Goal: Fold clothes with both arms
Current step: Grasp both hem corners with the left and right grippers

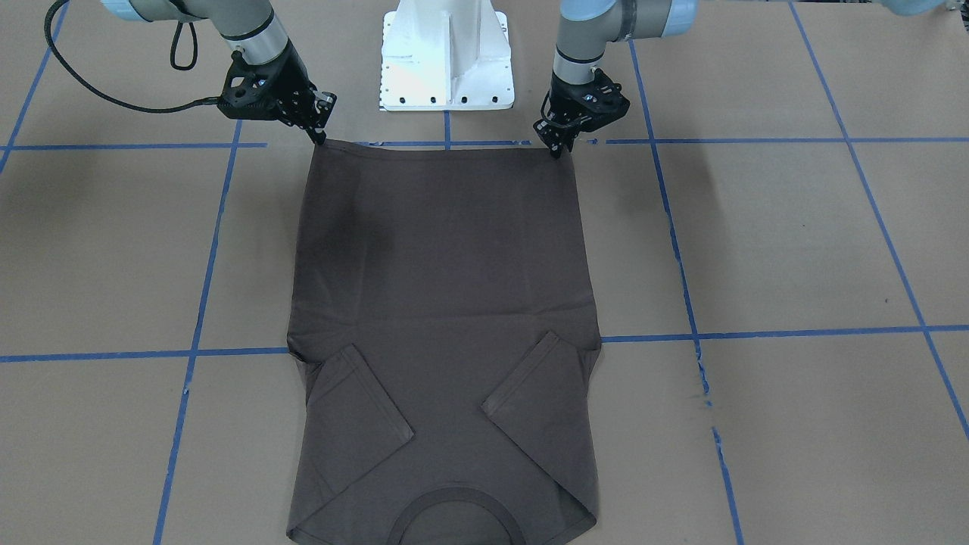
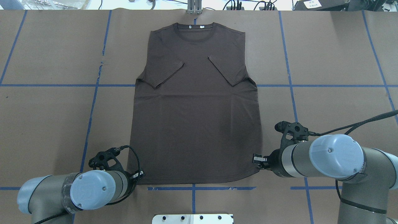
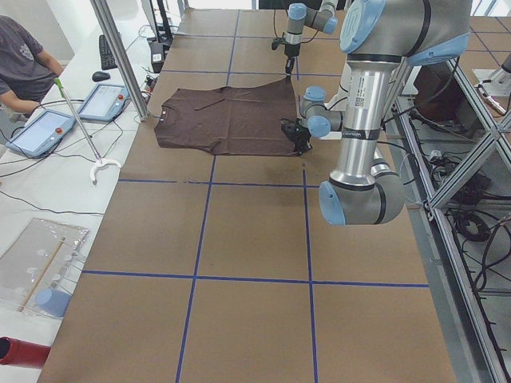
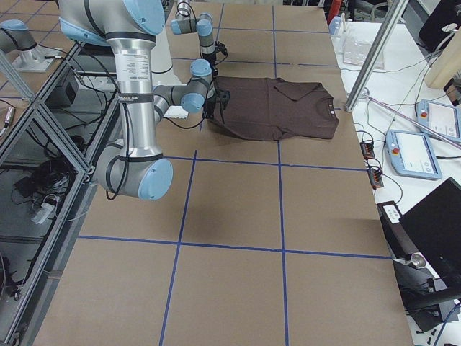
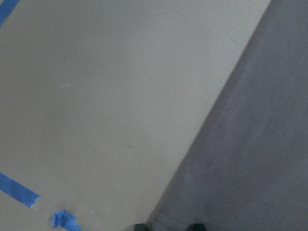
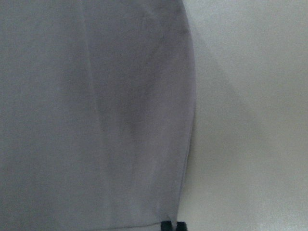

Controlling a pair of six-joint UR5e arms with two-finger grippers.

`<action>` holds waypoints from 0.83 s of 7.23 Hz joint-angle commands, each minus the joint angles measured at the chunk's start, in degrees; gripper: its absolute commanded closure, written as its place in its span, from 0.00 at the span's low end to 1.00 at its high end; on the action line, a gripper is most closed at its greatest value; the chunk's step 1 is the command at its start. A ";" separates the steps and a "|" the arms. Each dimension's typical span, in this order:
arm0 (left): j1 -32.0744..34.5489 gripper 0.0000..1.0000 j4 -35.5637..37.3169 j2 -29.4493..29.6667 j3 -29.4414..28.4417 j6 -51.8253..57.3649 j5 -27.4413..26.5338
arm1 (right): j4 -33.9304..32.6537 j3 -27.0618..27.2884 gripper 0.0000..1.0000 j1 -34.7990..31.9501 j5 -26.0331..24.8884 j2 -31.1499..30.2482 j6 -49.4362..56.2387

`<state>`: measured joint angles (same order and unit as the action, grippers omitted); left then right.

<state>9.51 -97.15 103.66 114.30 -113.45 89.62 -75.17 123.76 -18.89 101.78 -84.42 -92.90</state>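
On my screens the dark brown-grey short-sleeved T-shirt (image 1: 443, 257) reads as soft, matt knit cloth, and its round collar (image 2: 194, 30) is ribbed. The worktop (image 1: 795, 242) is covered in smooth, matt brown paper crossed by strips of blue tape (image 1: 113, 356). The left arm (image 2: 46, 194) and right arm (image 2: 292, 158) look like satin grey metal, with smooth light-blue plastic caps (image 2: 88, 193). The left gripper (image 1: 558, 150) and right gripper (image 1: 319, 138) look matt black. The white pedestal (image 1: 447, 60) on the robot's side is glossy painted metal.
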 commanded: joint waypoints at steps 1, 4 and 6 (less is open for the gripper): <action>-0.02 1.00 0.03 0.14 0.14 0.07 -0.06 | 0.02 0.08 1.00 0.00 0.00 -0.04 0.00; 0.69 1.00 2.21 -0.56 5.21 0.25 0.21 | 0.02 1.30 1.00 -1.14 3.22 -0.65 0.00; 0.16 1.00 9.74 -0.57 11.70 0.86 0.29 | -0.24 4.89 1.00 -0.80 8.06 -3.80 0.00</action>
<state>9.99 -91.90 103.12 121.98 -112.89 89.83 -75.28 126.48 -19.83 106.88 -86.28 -92.90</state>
